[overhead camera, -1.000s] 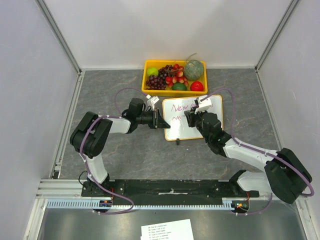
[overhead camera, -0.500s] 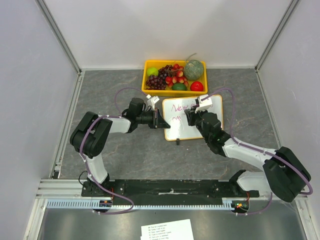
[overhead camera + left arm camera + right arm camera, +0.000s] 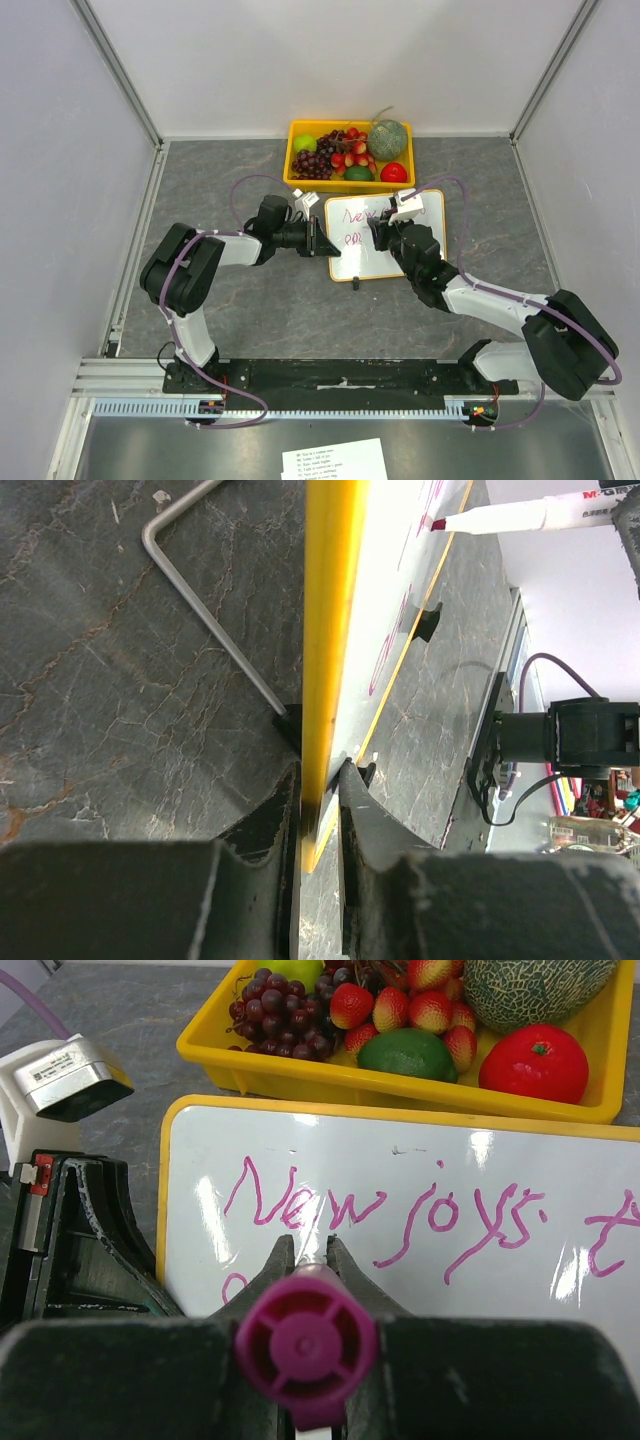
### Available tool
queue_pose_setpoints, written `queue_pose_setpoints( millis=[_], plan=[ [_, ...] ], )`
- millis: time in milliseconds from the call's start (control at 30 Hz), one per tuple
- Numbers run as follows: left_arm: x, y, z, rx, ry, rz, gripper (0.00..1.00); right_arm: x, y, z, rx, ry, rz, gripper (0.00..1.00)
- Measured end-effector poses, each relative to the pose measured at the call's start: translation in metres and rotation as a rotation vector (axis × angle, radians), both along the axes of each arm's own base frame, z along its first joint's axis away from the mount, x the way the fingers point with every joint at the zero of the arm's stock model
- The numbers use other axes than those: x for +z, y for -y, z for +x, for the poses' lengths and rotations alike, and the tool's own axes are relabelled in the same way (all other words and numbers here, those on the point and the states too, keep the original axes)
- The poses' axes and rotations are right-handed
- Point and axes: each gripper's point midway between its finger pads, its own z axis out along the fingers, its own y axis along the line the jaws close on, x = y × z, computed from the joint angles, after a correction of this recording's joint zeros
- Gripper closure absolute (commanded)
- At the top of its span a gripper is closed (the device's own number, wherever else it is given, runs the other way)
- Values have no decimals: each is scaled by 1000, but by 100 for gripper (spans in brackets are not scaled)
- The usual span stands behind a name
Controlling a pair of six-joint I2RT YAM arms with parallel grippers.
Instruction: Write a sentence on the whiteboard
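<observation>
Writing step: R claw (image 3: pixel 308 1255) clamped on a marker (image 3: pixel 520 518), tip touching or just off the whiteboard (image 3: pixel 375 262) face; can't tell which.
Whiteboard: on the worktop (image 3: pixel 270 310), propped by a wire leg (image 3: pixel 215 630) at its back; fruit bin (image 3: pixel 340 185) just behind its far edge.
Sentence (image 3: pixel 345 1210): pink, reads approx "New joys." plus more toward the whiteboard's R edge; a 2nd line is begun near its L edge, mostly hidden by the R claw.
L claw (image 3: pixel 318 785): narrow, pinching the frame (image 3: pixel 330 600) at the whiteboard's L edge, one finger on each face.
Progress: judged part done, 2nd line barely begun.
Handling, board: prob. light, stiff, thin; glossy face so slippery. Likely to skid or tip back under pen push w/o a hold.
Where to hold: by the frame at the whiteboard's L edge, as now; off the written area, since wet ink prob. smears.
Handling, marker: light, rigid round barrel, may twist in the grip; soft felt tip, so light pressure only.
Risk: R claw brushing the letters above the tip.
</observation>
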Motion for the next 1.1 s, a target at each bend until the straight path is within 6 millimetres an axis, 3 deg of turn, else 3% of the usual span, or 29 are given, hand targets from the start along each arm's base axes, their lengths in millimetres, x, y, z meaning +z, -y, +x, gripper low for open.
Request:
queue_pose_setpoints(
  millis=[433, 1100],
  plan=[
    [-1, 0, 0, -2, -4, 6, 98, -2, -2, -2, 6, -17, 17, 100],
    [-1, 0, 0, -4, -3, 9, 98, -18, -7, -20, 54, -62, 17, 100]
  ],
)
